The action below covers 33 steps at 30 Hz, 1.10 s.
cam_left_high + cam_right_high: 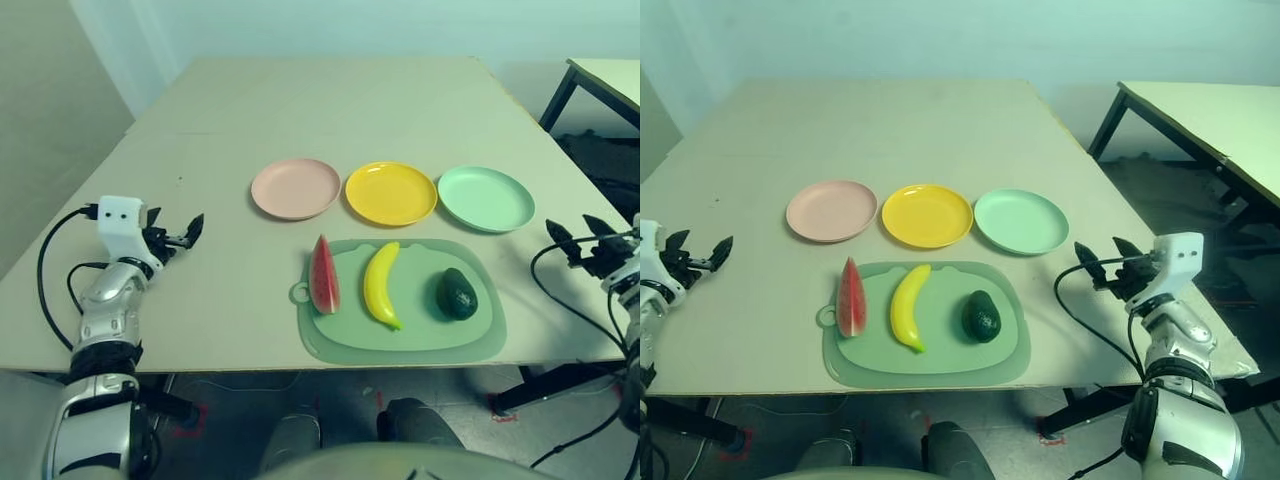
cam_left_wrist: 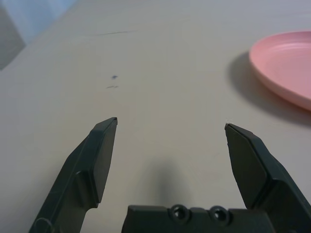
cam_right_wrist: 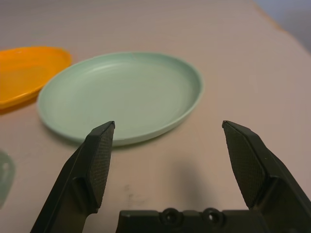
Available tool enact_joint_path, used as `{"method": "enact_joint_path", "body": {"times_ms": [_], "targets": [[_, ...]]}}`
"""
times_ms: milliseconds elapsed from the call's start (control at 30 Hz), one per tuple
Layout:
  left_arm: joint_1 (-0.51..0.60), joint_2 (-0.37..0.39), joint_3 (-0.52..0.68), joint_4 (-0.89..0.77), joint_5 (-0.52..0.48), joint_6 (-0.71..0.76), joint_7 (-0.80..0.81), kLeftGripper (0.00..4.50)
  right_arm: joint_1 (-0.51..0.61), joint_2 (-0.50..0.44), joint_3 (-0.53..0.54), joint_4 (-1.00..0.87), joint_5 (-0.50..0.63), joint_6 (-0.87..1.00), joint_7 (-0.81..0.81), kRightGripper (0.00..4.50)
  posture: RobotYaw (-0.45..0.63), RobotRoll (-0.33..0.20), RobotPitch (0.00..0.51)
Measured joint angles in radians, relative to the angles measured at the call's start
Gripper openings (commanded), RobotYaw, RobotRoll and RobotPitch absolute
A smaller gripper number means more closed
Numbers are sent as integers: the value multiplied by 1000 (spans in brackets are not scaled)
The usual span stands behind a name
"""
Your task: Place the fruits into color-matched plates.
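Red watermelon wedge [image 1: 324, 275], yellow curved banana [image 1: 379, 286] and dark green avocado [image 1: 457, 294] lie on the green mat [image 1: 405, 342], between the wide-open, empty left gripper [image 2: 171, 124] and right gripper [image 3: 169, 124]; pink plate [image 1: 296, 188] nearer the left one, mint plate [image 1: 486, 198] nearer the right.

Left hand [image 2: 171, 123] and right hand [image 3: 169, 122] both gape open

The left gripper [image 2: 171, 121] stood with its fingers apart over the table [image 2: 165, 63]; the pink plate [image 2: 291, 65] lay to its right.
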Motion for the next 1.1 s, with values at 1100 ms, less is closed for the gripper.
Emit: {"method": "enact_joint_path", "body": {"times_ms": [1100], "targets": [[6, 182, -247, -374, -236, 151, -1078, 4500, -310, -317, 630, -754, -318, -47, 592, 4454, -156, 0, 28]]}}
